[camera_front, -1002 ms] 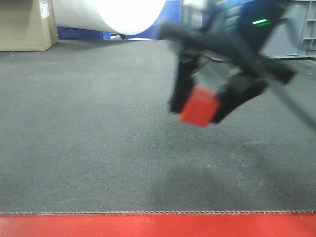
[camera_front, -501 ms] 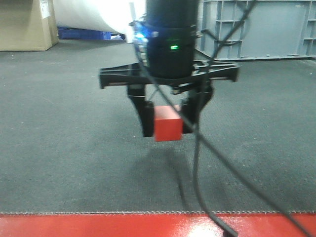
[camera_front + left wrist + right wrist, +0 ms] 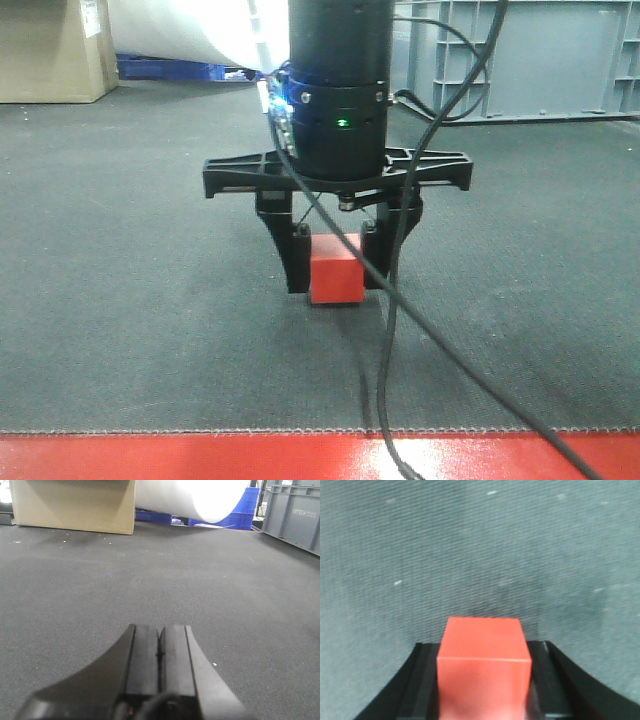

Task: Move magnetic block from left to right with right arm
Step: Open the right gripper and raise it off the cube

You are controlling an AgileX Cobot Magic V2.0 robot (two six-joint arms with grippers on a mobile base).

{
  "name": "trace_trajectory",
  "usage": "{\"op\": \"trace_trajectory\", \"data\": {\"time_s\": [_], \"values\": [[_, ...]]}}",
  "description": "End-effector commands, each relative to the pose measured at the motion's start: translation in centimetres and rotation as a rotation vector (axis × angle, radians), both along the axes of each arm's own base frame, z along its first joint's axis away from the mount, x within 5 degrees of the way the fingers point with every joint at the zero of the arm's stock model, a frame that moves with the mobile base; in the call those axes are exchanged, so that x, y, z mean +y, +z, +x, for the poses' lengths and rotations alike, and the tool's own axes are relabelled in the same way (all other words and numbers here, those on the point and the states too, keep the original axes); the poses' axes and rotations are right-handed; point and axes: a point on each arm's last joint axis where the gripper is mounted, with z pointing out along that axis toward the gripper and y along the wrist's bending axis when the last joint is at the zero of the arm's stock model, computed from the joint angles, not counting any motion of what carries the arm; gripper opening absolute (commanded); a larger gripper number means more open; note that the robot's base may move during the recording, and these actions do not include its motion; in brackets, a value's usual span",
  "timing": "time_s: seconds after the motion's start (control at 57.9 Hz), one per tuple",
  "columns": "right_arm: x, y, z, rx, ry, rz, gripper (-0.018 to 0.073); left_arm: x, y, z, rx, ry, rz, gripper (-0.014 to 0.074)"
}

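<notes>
One magnetic block [image 3: 337,277], square and level, no long axis, clamped in the right tool [image 3: 338,262].

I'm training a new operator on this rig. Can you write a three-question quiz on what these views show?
1. True or false: the right gripper is shut on the red cube.
2. How do the left gripper's jaws stand? A) wide open B) closed together, holding nothing C) closed on the cube
3. What large grey thing stands on the dark mat behind the right arm in the front view?

Key:
1. True; a finger presses each side of the cube.
2. B
3. A grey plastic crate.
</notes>
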Motion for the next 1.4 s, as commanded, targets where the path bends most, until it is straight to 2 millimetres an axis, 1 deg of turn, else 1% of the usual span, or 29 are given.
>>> {"op": "trace_trajectory", "data": {"time_s": [0.0,0.069,0.121,0.173,0.345,0.553,0.622,0.691,0.795,0.829,0.846,0.916,1.002,1.106,1.209,1.226,1.382], "values": [[-0.5,3.3,0.2,-0.077,-0.008,0.059,0.0452,0.0,0.5,-0.1,-0.083,0.005,-0.010,-0.0126],[-0.5,3.3,0.2,-0.077,-0.009,0.059,0.0534,0.0,0.5,-0.1,-0.083,0.005,-0.010,-0.0126],[-0.5,3.3,0.2,-0.076,-0.009,0.058,0.0580,0.0,0.5,-0.1,-0.083,0.005,-0.010,-0.0126],[-0.5,3.3,0.2,-0.075,-0.009,0.058,0.0603,0.0,0.5,-0.1,-0.083,0.005,-0.010,-0.0126],[-0.6,3.7,0.0,-0.077,-0.010,0.073,0.0606,0.0,0.5,-0.1,-0.083,0.005,-0.010,-0.0126],[-1.2,6.0,-0.7,-0.122,0.058,0.091,0.0606,0.0,0.5,-0.1,-0.083,0.005,-0.010,-0.0126],[-1.6,6.7,-1.3,-0.137,0.097,0.095,0.0606,0.0,0.5,-0.1,-0.083,0.005,-0.010,-0.0126],[-2.1,6.9,-1.9,-0.151,0.115,0.100,0.0606,0.0,0.5,-0.1,-0.083,0.005,-0.010,-0.0126],[-3.6,7.1,-2.9,-0.183,0.131,0.117,0.0595,0.0,0.5,-0.1,-0.083,0.005,-0.010,-0.0126],[-4.2,7.0,-3.1,-0.193,0.136,0.118,0.0580,0.0,0.5,-0.1,-0.083,0.005,-0.010,-0.0126],[-4.6,7.3,-3.2,-0.205,0.138,0.122,0.0572,0.0,0.5,-0.1,-0.083,0.005,-0.010,-0.0126],[-6.1,7.4,-3.8,-0.235,0.152,0.128,0.0506,0.0,0.5,-0.1,-0.083,0.005,-0.010,-0.0126],[-8.3,8.1,-4.5,-0.283,0.161,0.140,0.0391,0.0,0.5,-0.1,-0.083,0.005,-0.010,-0.0126],[-11.5,8.4,-5.4,-0.348,0.164,0.167,0.0194,0.0,0.5,-0.1,-0.083,0.005,-0.010,-0.0126],[-14.2,8.4,-6.1,-0.412,0.156,0.197,0.0071,0.0,0.5,-0.1,-0.083,0.005,-0.010,-0.0126],[-14.6,8.2,-6.3,-0.418,0.153,0.199,0.0060,0.0,0.5,-0.1,-0.083,0.005,-0.010,-0.0126],[-18.8,7.9,-7.8,-0.532,0.127,0.185,0.0062,0.0,0.5,-0.1,-0.083,0.005,-0.010,-0.0126]]}}
